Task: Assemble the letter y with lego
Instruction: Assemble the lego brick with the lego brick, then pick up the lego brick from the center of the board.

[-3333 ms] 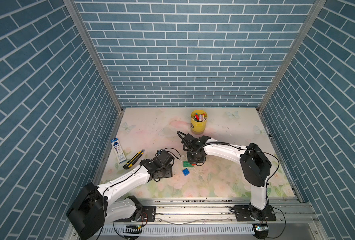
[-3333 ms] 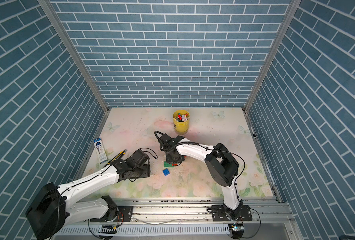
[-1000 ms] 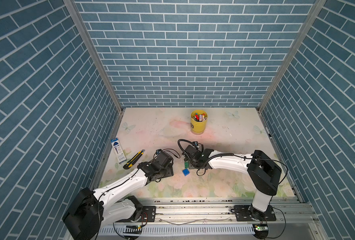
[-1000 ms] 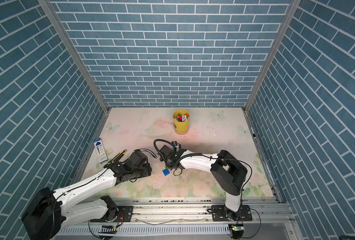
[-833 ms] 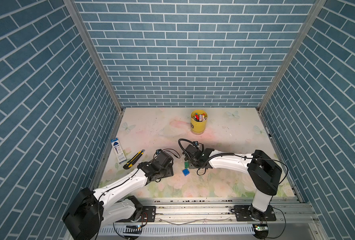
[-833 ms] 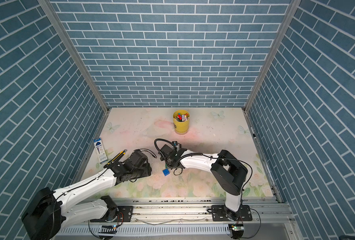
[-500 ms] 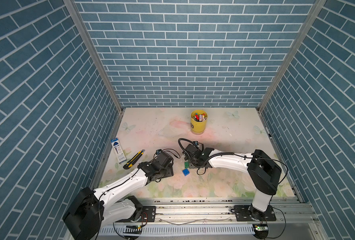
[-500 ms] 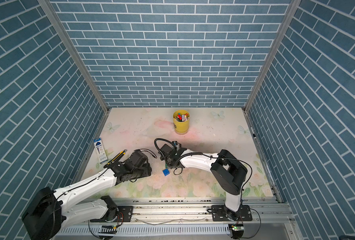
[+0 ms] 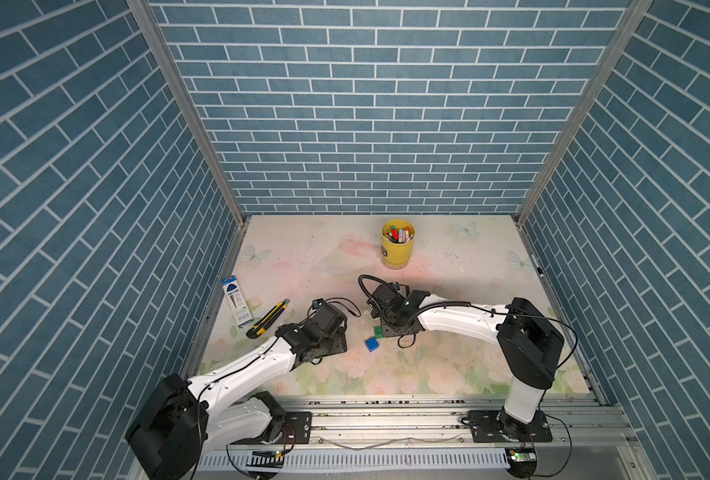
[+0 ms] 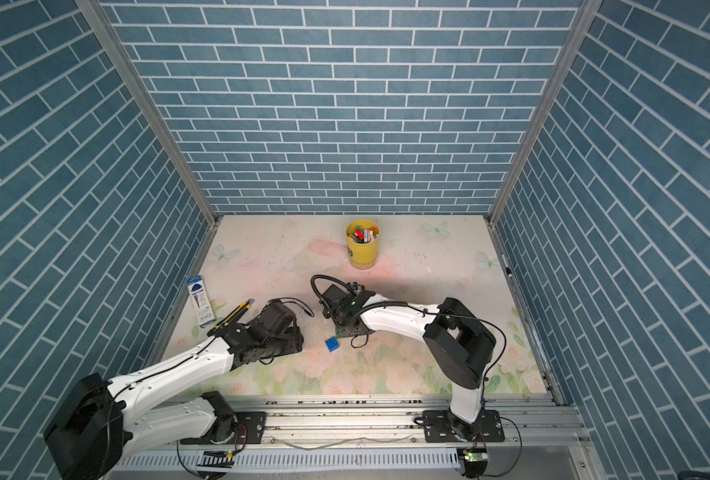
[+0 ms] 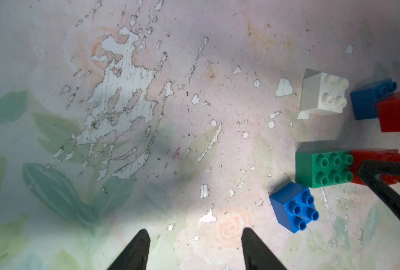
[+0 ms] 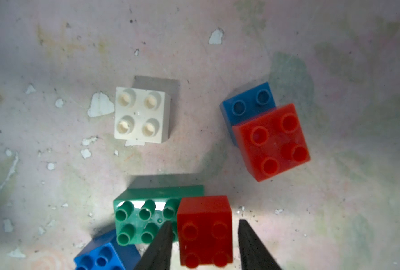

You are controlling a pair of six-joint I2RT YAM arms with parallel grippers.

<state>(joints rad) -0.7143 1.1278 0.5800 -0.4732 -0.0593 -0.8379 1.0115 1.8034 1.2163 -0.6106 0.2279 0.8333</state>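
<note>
Green brick (image 12: 145, 210), red brick (image 12: 205, 233) stacked on one end, right gripper (image 12: 203, 223) straddling it, jaws narrowly parted, not gripping, blue brick (image 11: 293, 208) just beside green's other end, white brick (image 12: 140, 114) and red-on-blue pair (image 12: 274, 140) near, left gripper (image 11: 194, 231) half-wide, empty, farther off.

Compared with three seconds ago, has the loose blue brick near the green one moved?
No. The loose blue brick keeps its place relative to the yellow cup.

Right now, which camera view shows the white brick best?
The right wrist view: the white brick sits near centre, unobstructed, with all four studs facing the camera. The left wrist view shows it smaller and slanted. In both top views I cannot find it.
</note>
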